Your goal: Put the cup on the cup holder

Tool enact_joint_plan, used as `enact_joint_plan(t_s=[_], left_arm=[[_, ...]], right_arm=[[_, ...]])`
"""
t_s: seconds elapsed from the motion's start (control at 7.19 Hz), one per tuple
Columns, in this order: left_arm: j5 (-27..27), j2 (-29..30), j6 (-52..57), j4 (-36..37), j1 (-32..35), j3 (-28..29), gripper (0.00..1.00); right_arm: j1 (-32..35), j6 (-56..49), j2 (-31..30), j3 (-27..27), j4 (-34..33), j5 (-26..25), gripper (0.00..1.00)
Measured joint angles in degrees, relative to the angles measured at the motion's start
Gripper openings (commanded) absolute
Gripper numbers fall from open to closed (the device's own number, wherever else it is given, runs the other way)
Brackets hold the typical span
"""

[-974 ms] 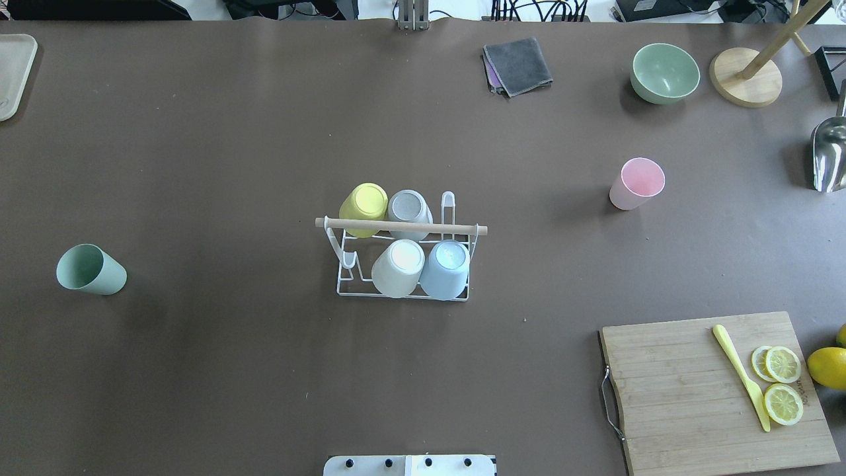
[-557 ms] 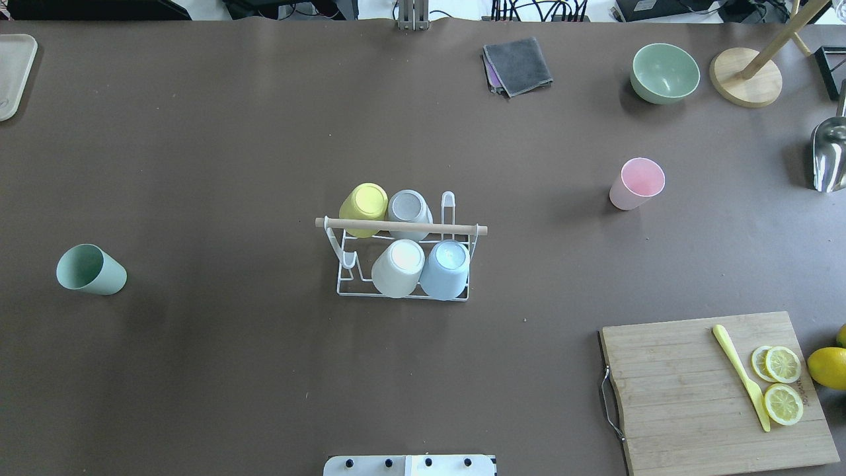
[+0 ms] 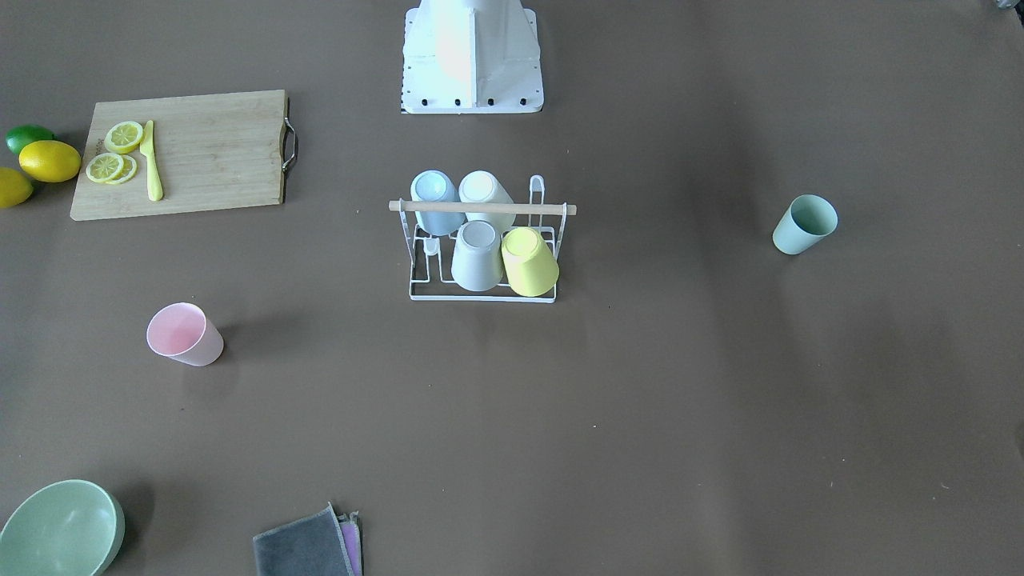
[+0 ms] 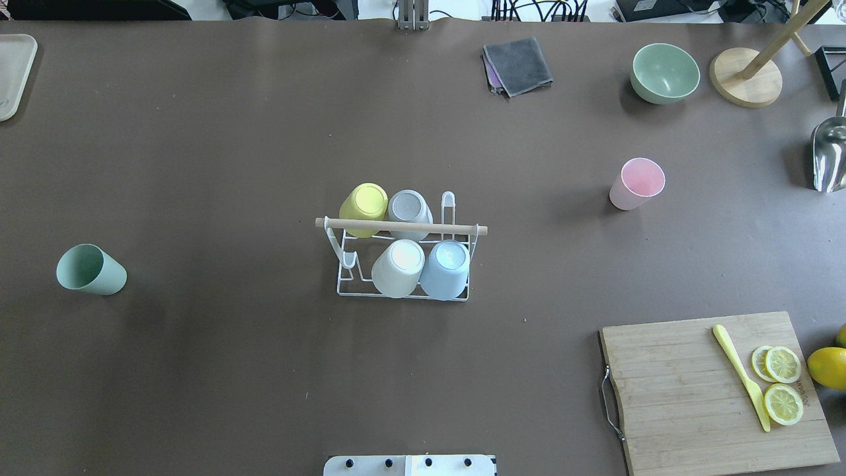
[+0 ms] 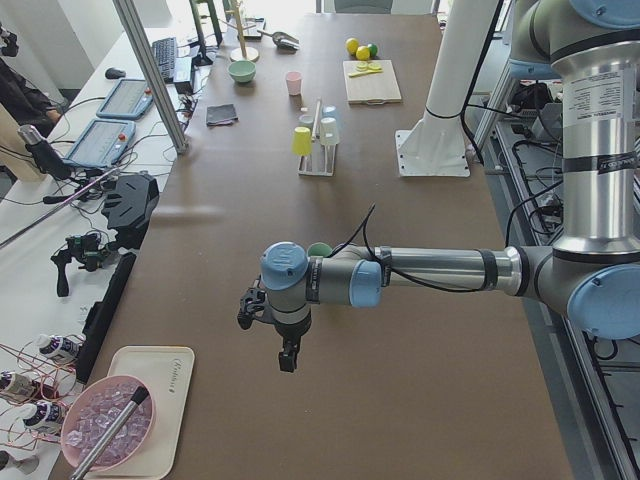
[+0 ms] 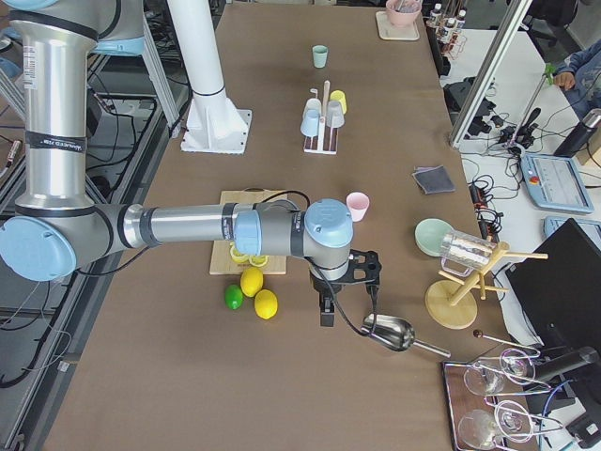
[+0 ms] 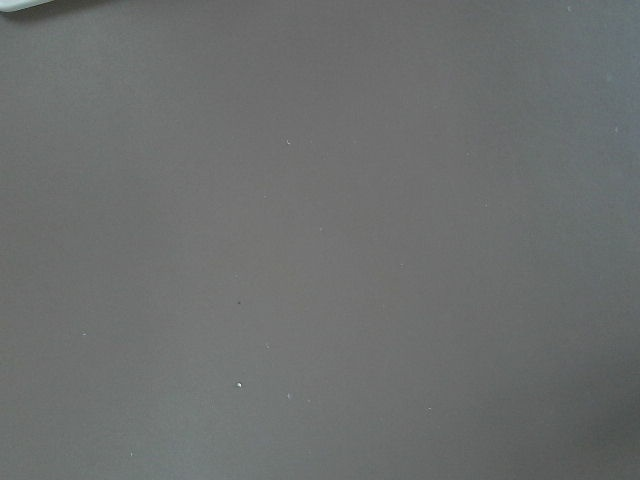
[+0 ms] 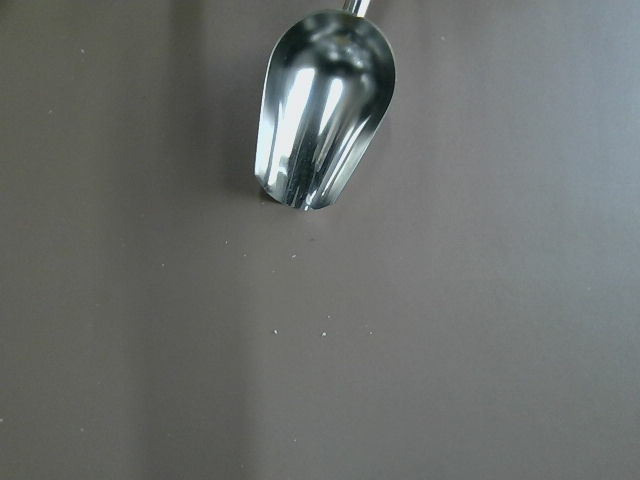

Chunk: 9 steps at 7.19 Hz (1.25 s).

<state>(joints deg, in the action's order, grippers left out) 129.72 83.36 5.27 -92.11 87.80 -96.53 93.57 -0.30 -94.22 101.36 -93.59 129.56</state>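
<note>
- Nothing on the worktop [image 4: 231,165] has moved since a second ago.
- Cup holder [image 4: 456,229] sits mid-worktop, four cups [image 4: 398,268] upended on its prongs [image 4: 448,200], two prongs free.
- Green cup [image 4: 89,269] and pink cup [image 4: 636,184] stand loose, mouth-up, either side.
- Left gripper [image 5: 287,355], right gripper [image 6: 326,315]: empty; whether jaws are open or closed cannot be told.

A white wire cup holder with wooden bar [image 4: 402,227] is carrying four upturned cups [image 4: 398,268]; a pink plastic cup [image 4: 637,183] and a green plastic cup [image 4: 90,268] are standing upright, well apart from it.
</note>
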Motion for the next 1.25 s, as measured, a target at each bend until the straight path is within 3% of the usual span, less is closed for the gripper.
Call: enact_joint_plan(t_s=[0.14,0.56,1.25], left_arm=[[0.0,0.0,0.0,0.0,0.0,0.0,0.98],[0.0,0.0,0.0,0.0,0.0,-0.1,0.98],[0.0,0.0,0.0,0.0,0.0,-0.1,0.98]], right_arm=[[0.0,0.0,0.7,0.6,0.6,-0.8,1.0],[-1.6,0.1,1.3,2.5,1.5,3.5,1.0],[-13.6,-0.3,6.6,1.9,1.0,1.8,1.0]])
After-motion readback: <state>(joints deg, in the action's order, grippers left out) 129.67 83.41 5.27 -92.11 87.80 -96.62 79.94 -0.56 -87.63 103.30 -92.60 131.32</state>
